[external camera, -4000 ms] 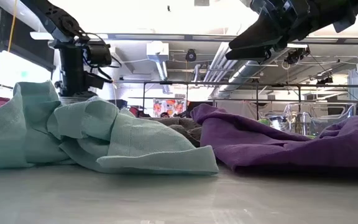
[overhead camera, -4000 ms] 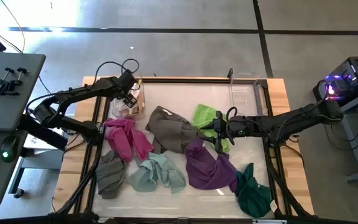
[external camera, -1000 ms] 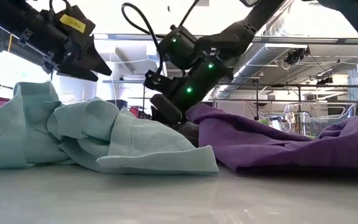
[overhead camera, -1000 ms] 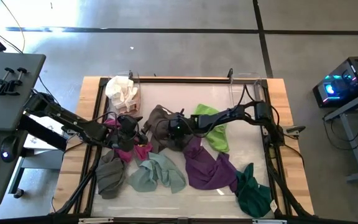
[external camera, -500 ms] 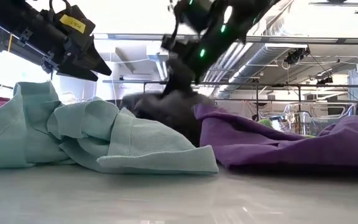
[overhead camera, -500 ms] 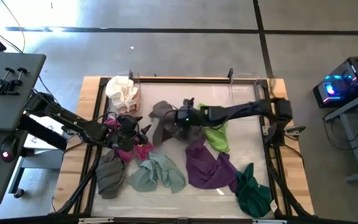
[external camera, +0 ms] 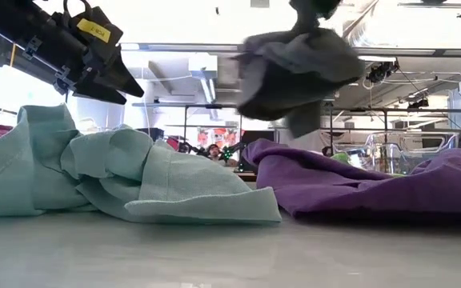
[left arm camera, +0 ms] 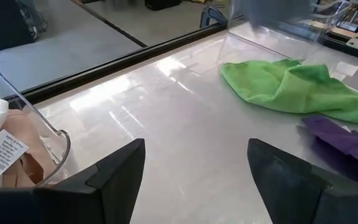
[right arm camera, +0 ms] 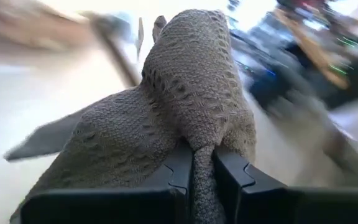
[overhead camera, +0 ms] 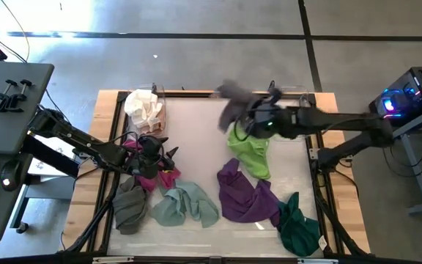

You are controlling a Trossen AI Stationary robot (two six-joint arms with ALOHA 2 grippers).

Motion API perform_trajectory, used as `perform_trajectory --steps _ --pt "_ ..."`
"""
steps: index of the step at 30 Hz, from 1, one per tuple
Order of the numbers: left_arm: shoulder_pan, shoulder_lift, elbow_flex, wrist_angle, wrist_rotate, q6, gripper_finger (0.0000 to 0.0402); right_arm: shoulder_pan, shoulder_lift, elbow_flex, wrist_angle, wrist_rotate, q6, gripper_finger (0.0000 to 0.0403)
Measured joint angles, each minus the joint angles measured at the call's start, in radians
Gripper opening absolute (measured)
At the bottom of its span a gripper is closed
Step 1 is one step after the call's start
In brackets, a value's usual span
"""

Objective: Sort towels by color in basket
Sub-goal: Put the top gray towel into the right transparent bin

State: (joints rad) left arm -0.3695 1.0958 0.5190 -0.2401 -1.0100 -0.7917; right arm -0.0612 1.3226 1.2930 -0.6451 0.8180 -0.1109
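Note:
My right gripper (overhead camera: 258,111) is high over the table's far side, shut on a grey-brown towel (overhead camera: 233,99) that hangs in the air (external camera: 294,68). Below it lies a lime green towel (overhead camera: 249,150). A purple one (overhead camera: 244,194), a dark green one (overhead camera: 299,227), a mint one (overhead camera: 185,205) and a grey one (overhead camera: 129,205) lie nearer the front. My left gripper (overhead camera: 168,155) stands open just above a magenta towel (overhead camera: 149,177), touching nothing. A cream towel (overhead camera: 143,108) sits in a clear basket (left arm camera: 51,140) at the far left. My right gripper pinches a bunched fold of the grey-brown towel (right arm camera: 202,146) between its two fingers (right arm camera: 179,168). The fingers reach in from the table's right side, slanting a little downward. The towel bulges out past the fingertips and hangs slack below them, lifted clear of the table and the other towels.
A second clear container (overhead camera: 291,99) stands at the far right, partly behind my right arm. Bare table shows in the middle (overhead camera: 196,132), between the cream towel and the lime green one. A black frame (overhead camera: 321,191) borders the table.
My right gripper has risen steeply from the middle of the pile and swung toward the table's far side, tipping from pointing down to a slant. The grey-brown towel has come with it, lifted clear of the other towels, uncovering bare table there.

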Motion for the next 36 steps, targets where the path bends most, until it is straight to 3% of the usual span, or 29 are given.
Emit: perform_trajectory --steps 4,10,13,19,28,36 --pt "0.0 0.0 0.0 0.001 -0.001 0.0 0.0273 -0.06 -0.099 0.0 -0.214 0.148 0.181 0.0026" --pt "0.0 0.0 0.0 0.0 -0.018 0.0 0.0273 -0.241 -0.137 0.001 -0.559 0.166 0.501 0.0026" --pt "0.0 0.001 0.0 0.0 -0.022 0.001 0.0273 -0.326 -0.106 0.001 -0.638 0.168 0.556 0.0026" --pt "0.0 0.01 0.0 -0.001 -0.023 0.009 0.0273 -0.406 0.005 0.001 -0.647 0.093 0.521 0.0026" --pt "0.0 0.057 0.0 0.004 -0.023 0.008 0.0273 -0.472 0.152 -0.02 -0.683 -0.131 0.472 0.0027" --pt "0.0 0.068 0.0 0.01 -0.022 0.008 0.0273 -0.552 0.077 -0.215 -0.367 -0.272 0.38 0.0027"
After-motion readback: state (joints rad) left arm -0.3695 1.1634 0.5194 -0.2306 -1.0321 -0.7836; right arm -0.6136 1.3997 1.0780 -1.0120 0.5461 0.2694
